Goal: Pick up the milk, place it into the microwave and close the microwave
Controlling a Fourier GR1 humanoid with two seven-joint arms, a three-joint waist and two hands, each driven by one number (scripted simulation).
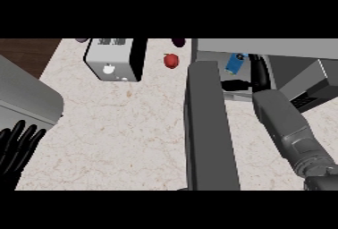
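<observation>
The blue milk carton (234,62) stands slightly tilted inside the open microwave (264,47) at the upper right. My right hand (257,79) is inside the cavity just below and right of the carton. Its fingers run fairly straight up along the carton's right side, and its thumb points left, apart from the carton. The microwave's dark grey door (210,129) hangs open, stretching toward me left of my right forearm (287,127). My left hand (20,145) rests open at the lower left edge, fingers up.
A white and black toaster-like appliance (116,60) stands at the back of the speckled counter (119,134). A small red fruit (171,60) lies between it and the microwave. A grey slab (26,96) overhangs the counter's left edge.
</observation>
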